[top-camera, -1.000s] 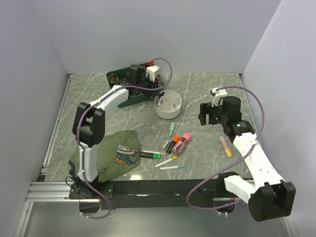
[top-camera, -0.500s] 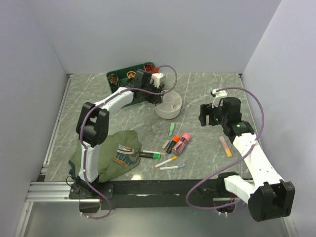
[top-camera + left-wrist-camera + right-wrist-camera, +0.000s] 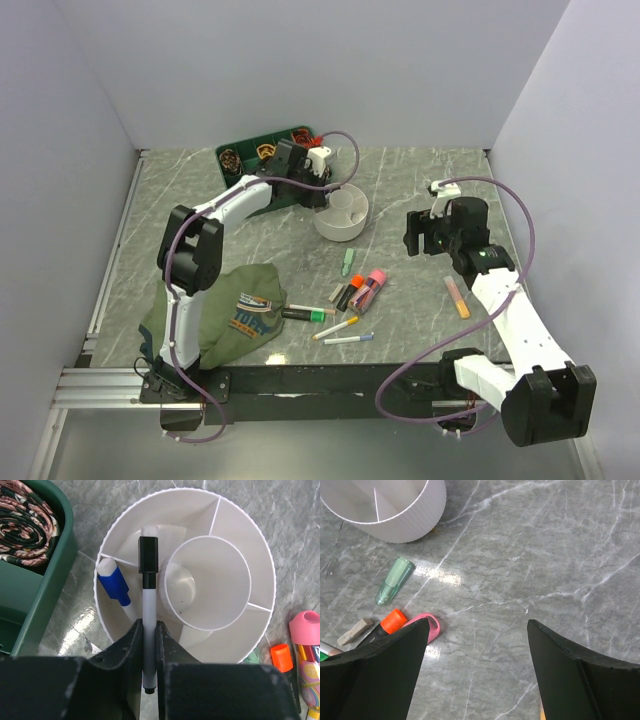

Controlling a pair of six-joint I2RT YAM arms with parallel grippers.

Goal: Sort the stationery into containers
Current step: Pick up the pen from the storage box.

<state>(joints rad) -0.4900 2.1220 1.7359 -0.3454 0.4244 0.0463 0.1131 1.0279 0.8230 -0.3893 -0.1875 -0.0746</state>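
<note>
The white desk cup (image 3: 239,527) has thin dividers fanning out from a central tube (image 3: 210,585). The tube and the sections I can see into on the right look bare white. The left section has one marker with a blue cap (image 3: 114,582) leaning against the outer wall.

The green tray (image 3: 45,595) sits just beside the cup on its left, with coiled brownish patterned rolls (image 3: 25,510) packed in its compartment.

The left hand (image 3: 149,640) is clenched on a skinny pen (image 3: 148,605), pinching it low on the barrel. It's got a white barrel, a black cap section and a little white end. The far end pokes out over the cup, between the outer wall and the tube, by the divider next to the blue marker. I can't tell if it touches anything inside.

The right hand (image 3: 477,625) is spread wide with nothing in it, hanging above bare marble bench (image 3: 545,555).

The rest of the stationery lies loose on the bench in front of the cup. There's a see-through green one (image 3: 394,581), plus an orange cap (image 3: 393,620) and a pink one (image 3: 427,627) bunched together. A few thin pens (image 3: 340,330) lie nearer the front edge, and an orange highlighter (image 3: 457,297) lies off alone on the right. The folded olive shirt (image 3: 235,315) is at the front left.
</note>
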